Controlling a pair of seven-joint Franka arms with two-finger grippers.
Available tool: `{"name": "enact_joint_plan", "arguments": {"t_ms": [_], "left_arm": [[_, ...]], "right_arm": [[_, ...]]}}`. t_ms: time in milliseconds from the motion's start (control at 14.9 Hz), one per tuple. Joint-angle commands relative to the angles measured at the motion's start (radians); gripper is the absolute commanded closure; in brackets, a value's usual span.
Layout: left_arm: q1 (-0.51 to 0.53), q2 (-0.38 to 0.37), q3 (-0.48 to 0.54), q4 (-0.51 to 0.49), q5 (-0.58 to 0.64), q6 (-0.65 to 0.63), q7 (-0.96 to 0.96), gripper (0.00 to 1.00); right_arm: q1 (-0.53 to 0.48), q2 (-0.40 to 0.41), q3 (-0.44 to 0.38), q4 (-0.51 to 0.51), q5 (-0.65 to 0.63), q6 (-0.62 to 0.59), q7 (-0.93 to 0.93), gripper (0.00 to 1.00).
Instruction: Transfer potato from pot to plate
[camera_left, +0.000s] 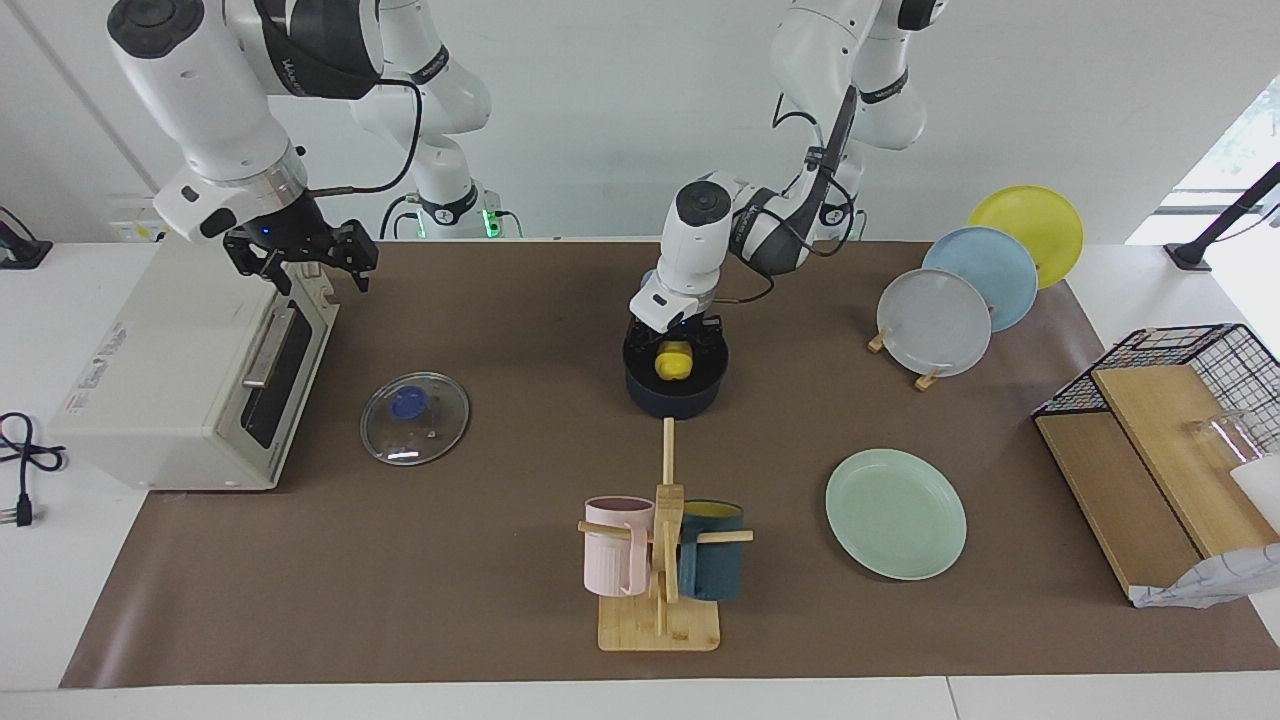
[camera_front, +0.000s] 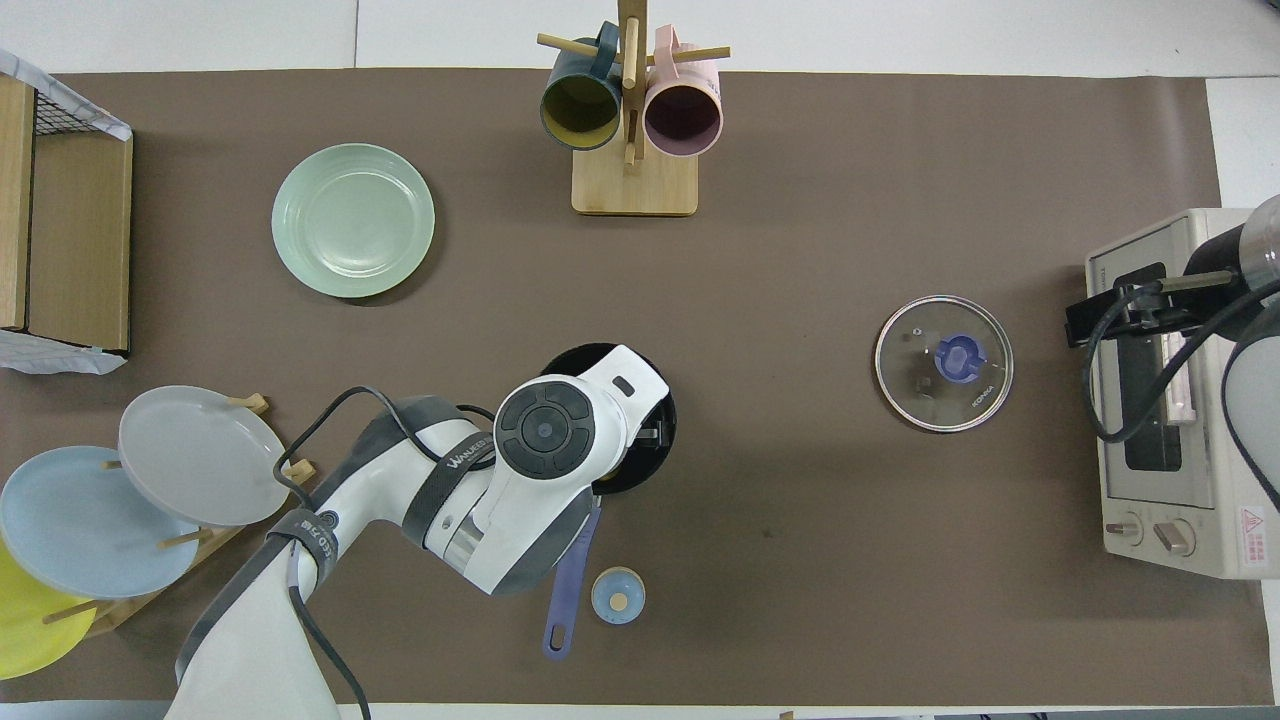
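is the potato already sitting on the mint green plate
No, the potato is in the pot under the left gripper, and the mint-green plate has nothing on it.

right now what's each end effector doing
Left end effector: down in the dark navy saucepan around the small bright yellow potato; grip cannot be told.
Right end effector: open, over the white toaster oven.

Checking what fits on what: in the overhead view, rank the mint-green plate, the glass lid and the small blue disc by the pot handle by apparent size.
1. Mint-green plate
2. Glass lid, slightly smaller
3. Small blue disc, far smaller
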Motion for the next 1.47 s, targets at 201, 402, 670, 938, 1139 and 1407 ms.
{"name": "enact_joint_plan", "arguments": {"t_ms": [201,402,670,938,1139,1407], "left_arm": [[-0.016,-0.008,0.02,-0.015,-0.014,0.01,-0.001,0.96],[-0.01,-0.006,0.02,-0.003,-0.014,-0.014,-0.009,1.0],[-0.001,-0.028,0.02,0.025,-0.014,-0.06,-0.041,1.0],[0.06,-0.077,0.02,0.161,-0.022,-0.281,-0.039,1.0],[0.137,-0.066,0.024,0.316,-0.045,-0.429,-0.02,1.0],[0.333,0.004,0.024,0.506,-0.041,-0.556,0.128,1.0]], "right_arm": [[-0.001,0.005,-0.006,0.006,0.0,-0.011,0.025,0.0],[-0.002,-0.003,-0.003,0.005,0.001,-0.012,0.025,0.0],[-0.005,-0.005,-0.006,-0.001,0.004,-0.006,0.024,0.0],[-0.005,0.002,-0.034,0.005,0.016,0.022,0.025,0.0],[-0.008,0.002,-0.041,0.006,0.019,0.014,0.025,0.0],[-0.005,0.0,-0.047,0.006,0.019,0.009,0.025,0.0]]}}
